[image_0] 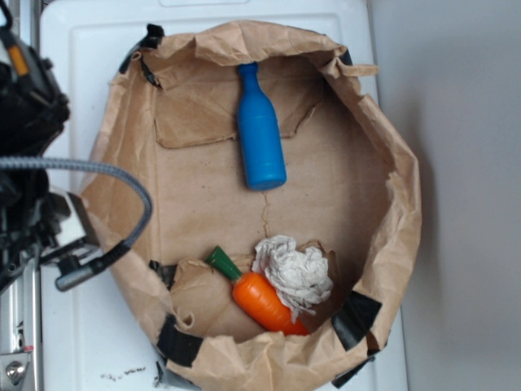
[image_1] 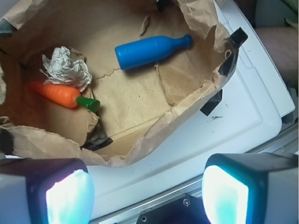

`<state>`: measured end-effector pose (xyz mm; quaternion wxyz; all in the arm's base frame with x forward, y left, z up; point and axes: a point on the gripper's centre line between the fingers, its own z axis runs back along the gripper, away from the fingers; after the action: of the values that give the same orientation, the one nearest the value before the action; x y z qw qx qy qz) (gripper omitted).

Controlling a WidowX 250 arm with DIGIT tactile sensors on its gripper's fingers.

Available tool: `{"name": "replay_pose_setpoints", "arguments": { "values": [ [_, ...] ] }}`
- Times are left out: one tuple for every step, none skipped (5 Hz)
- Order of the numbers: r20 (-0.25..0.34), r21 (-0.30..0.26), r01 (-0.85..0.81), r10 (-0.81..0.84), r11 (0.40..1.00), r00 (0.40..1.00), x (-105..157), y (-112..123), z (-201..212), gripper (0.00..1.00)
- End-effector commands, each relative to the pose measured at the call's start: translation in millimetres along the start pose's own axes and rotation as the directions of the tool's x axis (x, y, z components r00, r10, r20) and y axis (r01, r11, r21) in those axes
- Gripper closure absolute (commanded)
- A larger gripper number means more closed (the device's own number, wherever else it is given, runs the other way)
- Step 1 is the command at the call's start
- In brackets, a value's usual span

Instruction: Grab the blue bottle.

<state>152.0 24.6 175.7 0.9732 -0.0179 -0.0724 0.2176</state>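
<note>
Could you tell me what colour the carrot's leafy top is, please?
Green, on the orange carrot; clearest in the wrist view.

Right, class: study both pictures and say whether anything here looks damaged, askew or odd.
The paper lining is crumpled, torn near the middle and patched with black tape. The blue bottle lies on its side, and the carrot rests against a scrunched white cloth. Nothing has spilled.

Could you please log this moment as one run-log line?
phase: pre-reach | gripper: open, empty, outside paper bin | blue bottle: lying flat, untouched | carrot, rag: opposite end
</note>
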Motion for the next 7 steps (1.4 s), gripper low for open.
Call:
{"name": "replay_pose_setpoints", "arguments": {
  "values": [
    [0.038, 0.002, -0.163, 0.163, 0.987, 0.986, 19.7, 17.2, -6.0, 0.0],
    [0.039, 0.022, -0.269, 0.268, 0.963, 0.963, 31.3, 7.3, -21.4, 0.0],
    [0.033, 0.038, -0.342, 0.341, 0.939, 0.939, 43.6, 2.8, -31.7, 0.0],
    [0.021, 0.036, -0.403, 0.403, 0.914, 0.915, 55.2, -8.9, -25.8, 0.0],
    [-0.027, 0.036, -0.445, 0.446, 0.895, 0.895, 82.1, -17.1, -13.1, 0.0],
    [-0.064, 0.039, -0.482, 0.484, 0.875, 0.873, 131.1, -32.7, -13.5, 0.0],
    [-0.038, 0.035, -0.493, 0.494, 0.869, 0.868, 164.6, -44.5, -45.7, 0.0]
  ]
}}
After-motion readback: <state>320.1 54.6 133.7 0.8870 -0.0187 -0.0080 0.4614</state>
